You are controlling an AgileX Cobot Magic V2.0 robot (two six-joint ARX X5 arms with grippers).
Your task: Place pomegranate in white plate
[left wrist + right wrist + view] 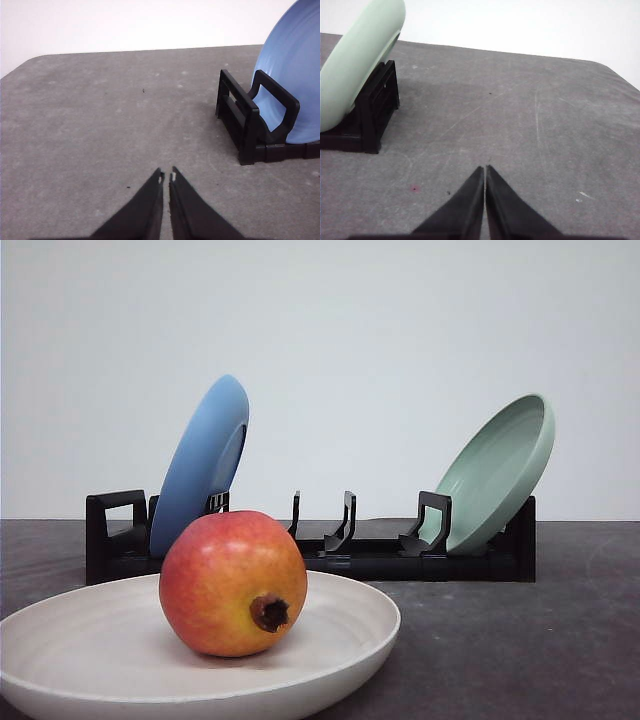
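Note:
The pomegranate (pixel 233 583), red-orange with its dark calyx facing the camera, rests inside the white plate (pixel 70 640) at the front left of the table. In the left wrist view my left gripper (pixel 166 176) hovers over bare grey table with its black fingers closed together and nothing between them. The right wrist view has my right gripper (pixel 484 170) likewise shut and empty above the table. Neither gripper is near the fruit.
A black dish rack (pixel 350 555) stands behind the white plate. A blue plate (pixel 200 465) leans in its left end and a pale green plate (pixel 497 472) in its right end. The rack's ends also appear in the wrist views with the blue plate (pixel 295 75) and green plate (pixel 357 60).

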